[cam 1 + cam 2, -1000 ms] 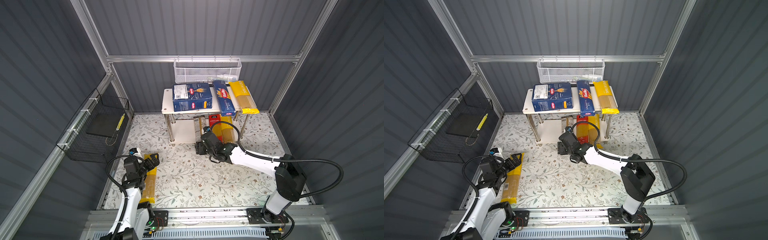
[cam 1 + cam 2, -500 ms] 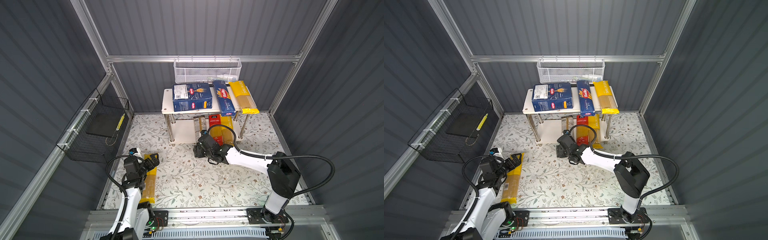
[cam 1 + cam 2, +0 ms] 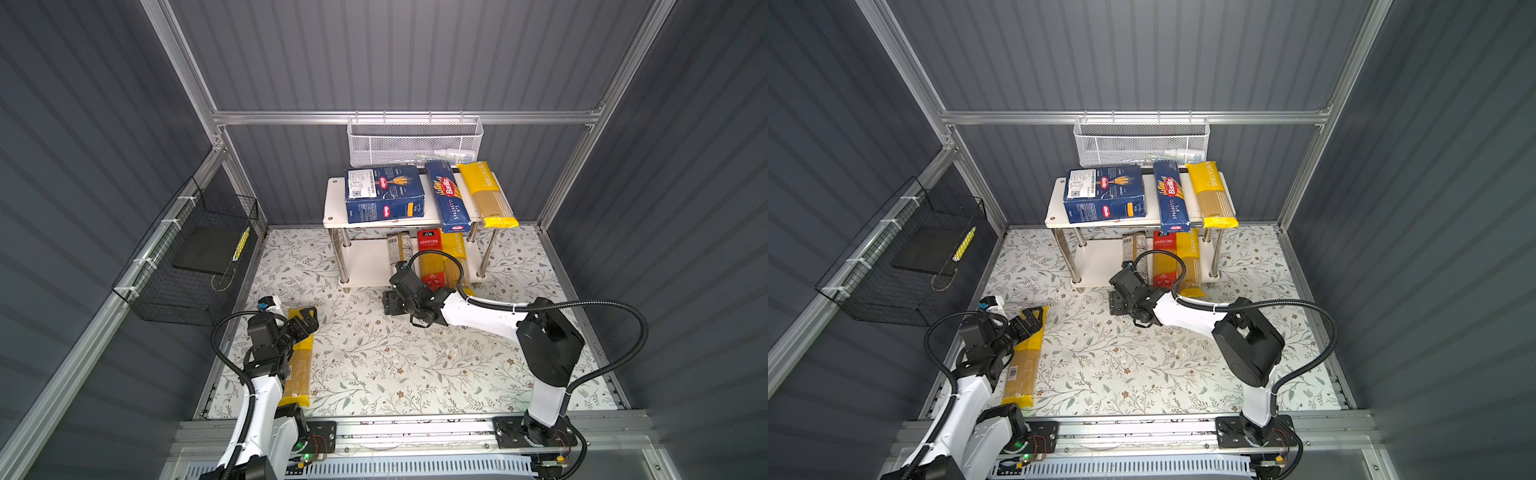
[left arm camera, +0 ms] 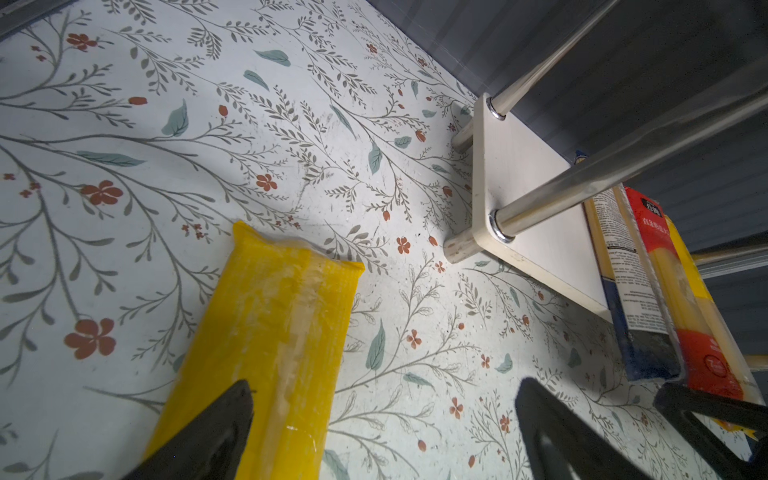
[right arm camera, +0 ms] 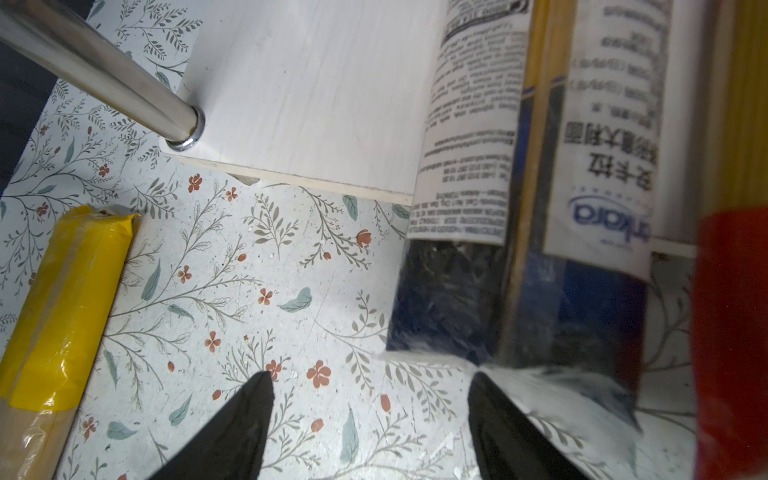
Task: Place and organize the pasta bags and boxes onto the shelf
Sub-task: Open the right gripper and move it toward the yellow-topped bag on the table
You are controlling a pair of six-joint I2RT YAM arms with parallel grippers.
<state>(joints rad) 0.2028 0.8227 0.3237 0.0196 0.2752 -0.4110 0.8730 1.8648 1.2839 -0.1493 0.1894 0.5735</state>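
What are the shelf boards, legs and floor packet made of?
White rectangular shelf boards: likely laminated wood, matte, faint grain, pale edge. Round shelf legs: polished metal, mirror-like reflections. Yellow-ended spaghetti packet on the floor: thin glossy plastic film, creases and glare.

Grey ribbed walls (image 3: 395,54), floral-patterned floor (image 3: 374,365), aluminium frame (image 3: 291,117)

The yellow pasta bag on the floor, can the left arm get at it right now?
Probably yes: the left fingers hang open right at the yellow bag's end, and nothing lies on it.

The shelf (image 3: 332,200) holds boxes (image 3: 384,199), four bags (image 3: 488,195); yellow bag (image 3: 300,361) lies apart.
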